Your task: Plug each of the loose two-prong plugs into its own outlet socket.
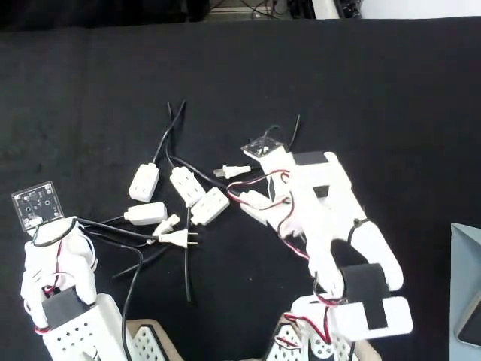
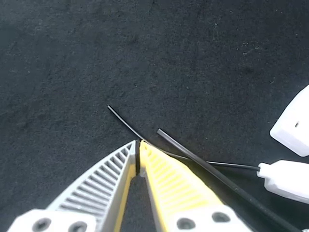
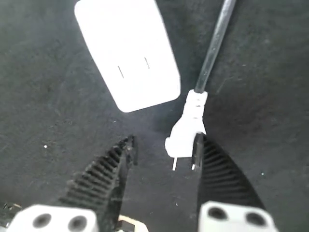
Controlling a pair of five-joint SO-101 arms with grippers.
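Note:
A white two-prong plug (image 3: 186, 137) lies on the black cloth between the fingers of my right gripper (image 3: 163, 145), which is open; the plug rests against one finger with its prongs toward the wrist. Just beyond it is a white outlet socket (image 3: 128, 53) with its two slots facing up. From above, that plug (image 1: 254, 201) sits beside the socket (image 1: 210, 204). My left gripper (image 2: 138, 145) is shut, its tips over a thin black wire (image 2: 125, 124). It sits at the near left (image 1: 75, 223), beside a white socket body (image 2: 285, 179).
More white sockets (image 1: 144, 182) (image 1: 186, 186) and loose plugs (image 1: 231, 171) (image 1: 180, 238) lie mid-table with tangled black cables (image 1: 169, 135). A grey bin (image 1: 466, 286) stands at the right edge. The black cloth (image 1: 376, 90) is bare at the back.

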